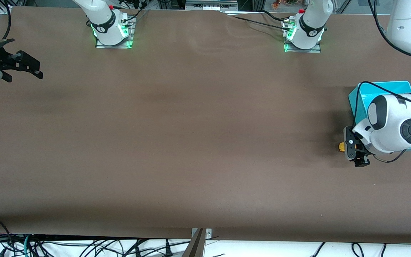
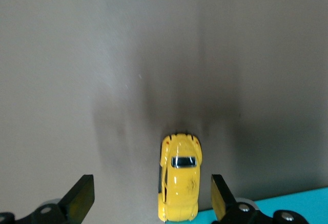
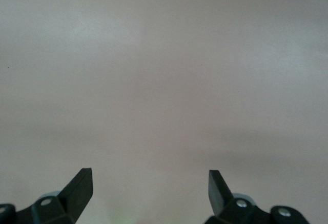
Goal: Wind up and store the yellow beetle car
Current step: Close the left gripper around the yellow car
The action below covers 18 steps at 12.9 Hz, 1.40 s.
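The yellow beetle car [image 1: 341, 146] stands on the brown table toward the left arm's end, close beside a teal box [image 1: 384, 89]. My left gripper [image 1: 355, 153] hangs low over it, open. In the left wrist view the car [image 2: 179, 183] lies between the two fingers, closer to one finger [image 2: 220, 199], and neither touches it. Its roof, a dark window and rounded body show; the wheels are hidden. My right gripper [image 1: 26, 75] waits open over the right arm's end of the table, and in the right wrist view the right gripper [image 3: 148, 190] has only bare table under it.
The teal box [image 2: 287, 203] lies partly under the left arm's wrist, one edge next to the car's end. Both arm bases [image 1: 112, 28] [image 1: 303, 34] stand along the table's edge farthest from the front camera. Cables hang below the nearest edge.
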Available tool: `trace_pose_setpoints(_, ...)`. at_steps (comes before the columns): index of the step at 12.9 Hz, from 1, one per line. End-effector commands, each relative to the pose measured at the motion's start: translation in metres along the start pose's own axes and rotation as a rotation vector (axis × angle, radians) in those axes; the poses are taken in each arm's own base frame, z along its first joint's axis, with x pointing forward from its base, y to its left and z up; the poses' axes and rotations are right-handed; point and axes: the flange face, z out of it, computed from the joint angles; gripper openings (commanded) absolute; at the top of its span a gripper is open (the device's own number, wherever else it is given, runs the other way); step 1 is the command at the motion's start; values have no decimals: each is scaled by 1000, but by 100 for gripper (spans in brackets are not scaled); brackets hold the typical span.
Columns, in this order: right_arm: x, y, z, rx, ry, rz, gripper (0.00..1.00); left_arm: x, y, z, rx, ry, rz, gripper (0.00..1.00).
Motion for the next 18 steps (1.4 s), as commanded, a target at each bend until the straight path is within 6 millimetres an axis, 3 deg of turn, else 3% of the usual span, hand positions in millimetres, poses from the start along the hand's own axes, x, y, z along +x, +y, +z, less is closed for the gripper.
trace_pose_setpoints(1,1,-1,-5,-7,-16,13,100,-26,6,20,-12,-13,16,100)
trace_pose_setpoints(3,0,-1,-5,-6,-24,16,100,-30,8,24,-14,-11,13,100)
trace_pose_setpoints(9,0,-1,-5,-6,-25,15,100,-34,28,68,-5,15,-3,100)
trace_pose_setpoints(10,-1,-1,-4,-5,-30,16,100,-38,27,67,1,16,-8,83)
trace_pose_setpoints(11,-2,-1,-4,-4,-37,18,100,-35,25,65,5,16,-3,44)
trace_pose_setpoints(12,-2,-1,-4,-4,-37,18,100,-28,24,64,6,16,7,26)
trace_pose_setpoints(13,-2,-1,-4,-4,-37,18,100,-24,22,63,8,21,9,16)
trace_pose_setpoints(15,-2,-1,-4,-4,-37,20,100,-20,17,55,22,21,9,13)
trace_pose_setpoints(18,-2,-1,-4,-4,-37,20,100,-11,6,19,42,11,17,14)
